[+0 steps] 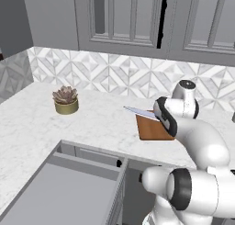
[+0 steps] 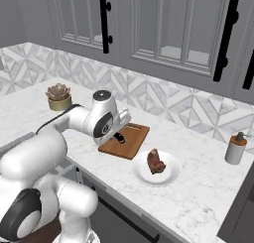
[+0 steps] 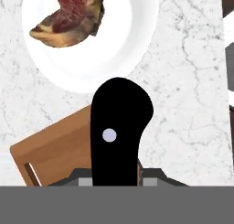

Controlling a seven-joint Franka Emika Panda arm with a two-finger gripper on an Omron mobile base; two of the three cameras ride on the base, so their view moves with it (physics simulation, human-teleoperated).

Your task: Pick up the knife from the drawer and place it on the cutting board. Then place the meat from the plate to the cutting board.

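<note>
Knife (image 3: 119, 136) handle is nearest in the hand view: black, one silver rivet, clamped between the gripper (image 3: 116, 175) fingertips, so the gripper is closed on it. The handle points away from the hand, toward the plate (image 3: 137, 40).

Just beyond it sits the cutting board (image 3: 55, 150), one corner under the handle. Whether the knife touches the wood can't be told from here. In the left base view the silver blade juts off the board's left edge, over the counter (image 1: 32, 123).

Judgement: the step in hand is setting the knife down. To do it well:
- shift so blade and handle both sit over the board, since the blade overhangs now
- lower until the knife lies flat, then open; a drop from height risks it sliding off
- retreat straight up, clear of the handle

Further out: the plate with the meat (image 3: 73, 13) is just beside the board, not touching it. Leave room on the plate side of the board for the meat.

Drawer (image 1: 69, 187) is open below the counter edge, well apart from the board.
</note>
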